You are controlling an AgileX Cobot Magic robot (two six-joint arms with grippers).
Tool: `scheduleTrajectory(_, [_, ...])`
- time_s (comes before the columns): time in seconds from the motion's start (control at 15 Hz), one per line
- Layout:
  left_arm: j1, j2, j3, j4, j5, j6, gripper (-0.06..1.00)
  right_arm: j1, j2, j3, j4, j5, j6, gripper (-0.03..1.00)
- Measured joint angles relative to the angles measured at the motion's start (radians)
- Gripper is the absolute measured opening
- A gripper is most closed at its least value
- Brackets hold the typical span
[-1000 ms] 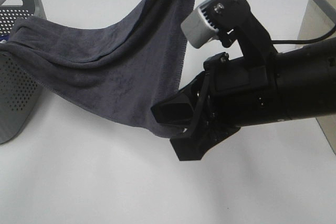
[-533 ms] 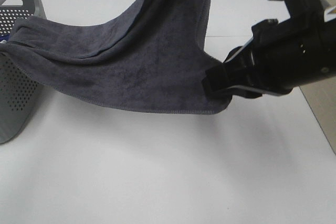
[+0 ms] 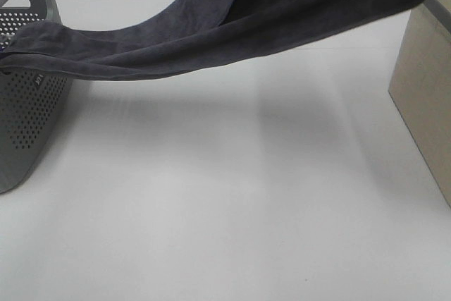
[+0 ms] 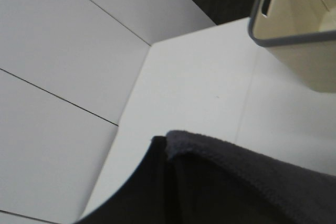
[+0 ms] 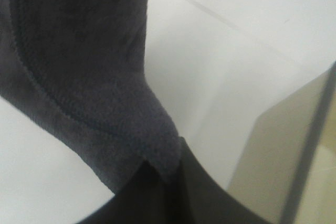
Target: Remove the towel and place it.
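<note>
1. Currently the towel (image 3: 211, 44) hangs clear of the surface (image 3: 211, 209). It stretches in a sagging band from the basket (image 3: 28, 125) on the left up past the top right of the exterior view.
2. Its left end lies draped over the basket rim. Another part climbs out of the top edge near the middle.
3. Left jaws: grasping the towel at its hemmed edge. The left wrist view shows the hem lying right against one dark jaw.
4. Right jaws: clenched on a towel corner. The stitched hem runs into the dark jaw in the right wrist view.
5. Beige bin (image 3: 423, 89) with a grey rim stands on the surface at the right, below the towel's raised end. Both wrist views show it.
</note>
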Motion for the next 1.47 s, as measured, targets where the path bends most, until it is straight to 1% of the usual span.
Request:
scheduleTrajectory(0.13, [0.027,0.000,0.000,0.034,-0.128,-0.068,0.00,0.000,0.033,-0.107,-0.150,0.005,0.018,0.01])
scheduleTrajectory(0.2, [0.084,0.000,0.000,0.048,-0.205,-0.136,0.00,0.000,0.078,-0.220,-0.260,0.004,0.019,0.01])
scheduleTrajectory(0.33, [0.128,0.000,0.000,0.048,-0.235,-0.157,0.00,0.000,0.112,-0.300,-0.328,0.003,0.019,0.01])
scheduleTrajectory(0.47, [0.177,0.000,0.000,0.048,-0.279,-0.162,0.00,0.000,0.166,-0.384,-0.374,-0.012,0.015,0.01])
scheduleTrajectory(0.53, [0.197,0.000,0.000,0.048,-0.323,-0.162,0.00,0.000,0.194,-0.425,-0.400,-0.035,0.010,0.01])
scheduleTrajectory(0.73, [0.256,0.000,0.000,0.048,-0.518,-0.162,0.00,0.000,0.290,-0.549,-0.511,-0.123,0.004,0.01])
scheduleTrajectory(0.8, [0.272,0.000,0.000,0.049,-0.565,-0.162,0.00,0.000,0.322,-0.592,-0.542,-0.158,0.003,0.01])
scheduleTrajectory(0.87, [0.280,0.000,0.000,0.049,-0.589,-0.162,0.00,0.000,0.338,-0.611,-0.560,-0.177,0.003,0.01])
scheduleTrajectory(1.0, [0.304,0.000,0.000,0.050,-0.681,-0.161,0.00,0.000,0.390,-0.672,-0.617,-0.240,0.012,0.01])
scheduleTrajectory(1.13, [0.331,0.000,0.000,0.054,-0.783,-0.161,0.00,0.000,0.452,-0.735,-0.670,-0.268,0.022,0.01])
scheduleTrajectory(1.27, [0.348,0.000,0.000,0.056,-0.786,-0.161,0.00,-0.003,0.465,-0.741,-0.707,-0.286,0.044,0.01])
scheduleTrajectory(1.33, [0.359,0.000,0.000,0.057,-0.786,-0.161,0.00,-0.016,0.471,-0.744,-0.733,-0.311,0.074,0.01])
scheduleTrajectory(1.47, [0.379,0.000,0.000,0.056,-0.787,-0.161,0.00,-0.071,0.472,-0.745,-0.743,-0.358,0.170,0.01])
